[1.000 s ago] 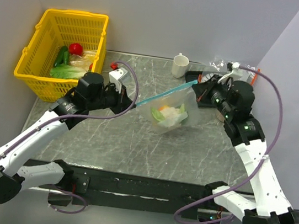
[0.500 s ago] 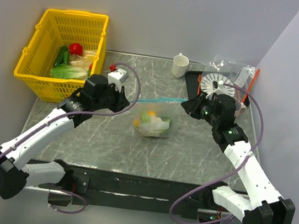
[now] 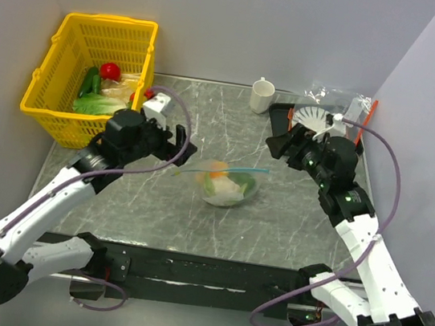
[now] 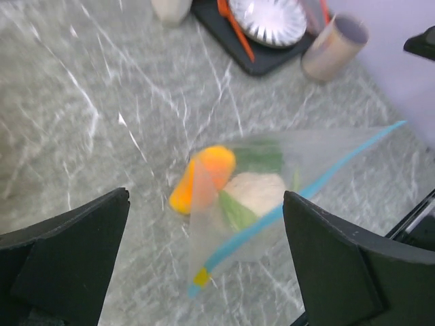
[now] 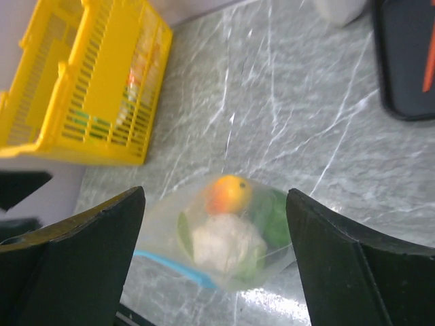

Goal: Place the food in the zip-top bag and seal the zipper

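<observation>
Released since earlier, zip-top bag [image 3: 230, 189] rests on table [image 3: 208, 117]; I see left gripper [image 3: 185, 149] and right gripper [image 3: 278, 143] spread, empty; zipper [image 3: 241, 170] possibly sealed.

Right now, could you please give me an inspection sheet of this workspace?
Surface: grey marbled table, no spills seen.
Job's things: zip-top bag lies mid-table holding orange, white and green food; whether the zipper is sealed cannot be told.
Clutter: yellow basket of vegetables, white cup, black tray with plate.
Grippers: left pincer and right pincer open, either side of the bag, not gripping it.
Cables: purple cables loop off both arms.
Surroundings: plain walls; a second cup and clear plastic packaging by the black tray.
</observation>
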